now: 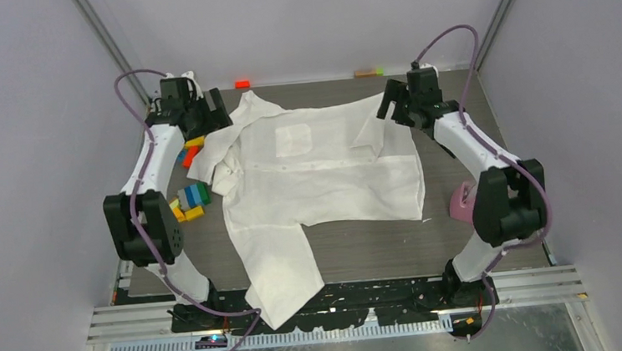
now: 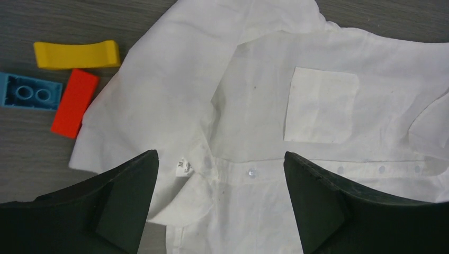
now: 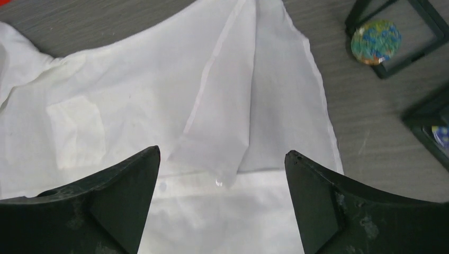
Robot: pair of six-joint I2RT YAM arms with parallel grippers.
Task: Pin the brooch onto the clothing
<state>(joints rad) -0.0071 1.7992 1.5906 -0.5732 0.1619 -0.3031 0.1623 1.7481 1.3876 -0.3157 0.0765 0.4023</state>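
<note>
The white shirt (image 1: 325,179) lies spread on the table, collar to the left, with its square chest pocket (image 1: 293,140) facing up. One part hangs over the near edge. My left gripper (image 1: 215,109) hovers open and empty above the collar (image 2: 190,174), with the pocket (image 2: 320,106) ahead of it. My right gripper (image 1: 392,102) hovers open and empty above a folded flap of the shirt (image 3: 225,121). A round green-blue brooch (image 3: 376,41) lies in a black frame on the table to the right of the shirt, seen only in the right wrist view.
Toy bricks lie left of the shirt: yellow (image 2: 77,54), red (image 2: 74,102), blue (image 2: 29,91), and a coloured pile (image 1: 190,200). A second black frame (image 3: 431,124) sits near the brooch. A pink object (image 1: 462,201) sits by the right arm.
</note>
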